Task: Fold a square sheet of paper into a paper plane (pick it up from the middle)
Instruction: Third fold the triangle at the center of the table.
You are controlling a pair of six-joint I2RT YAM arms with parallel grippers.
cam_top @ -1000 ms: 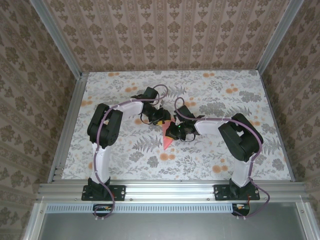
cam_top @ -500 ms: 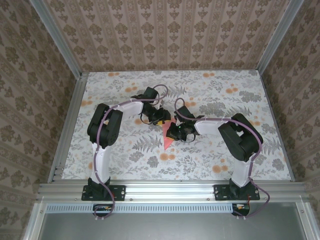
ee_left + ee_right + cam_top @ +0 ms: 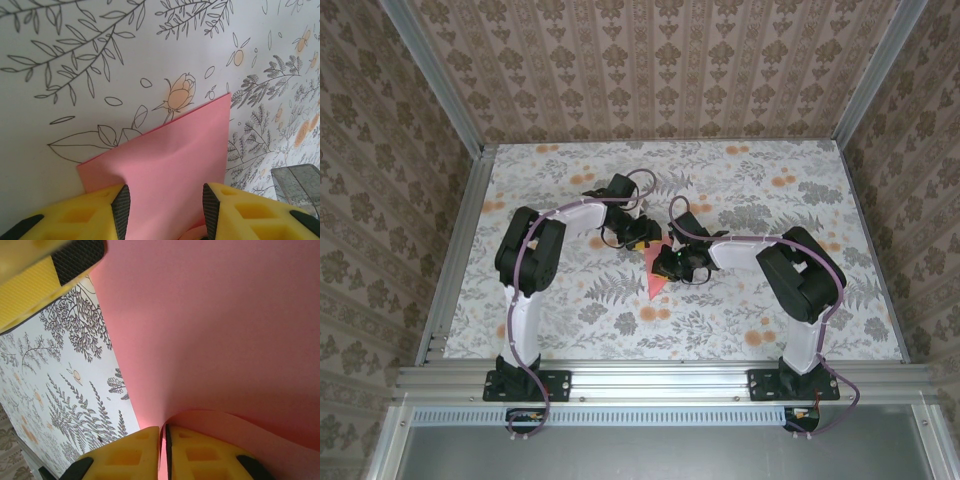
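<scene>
The square sheet of paper (image 3: 654, 278), folded to a point, is lying at the middle of the table (image 3: 550, 170), its tip aiming toward the arm bases. The right gripper (image 3: 162, 442), reaching in from the right, is pinching a curled edge between nearly touching fingers. The left gripper (image 3: 165, 200) is straddling the far end, jaws standing partly apart.

Bright even light, faint shadows, close-up blur
</scene>
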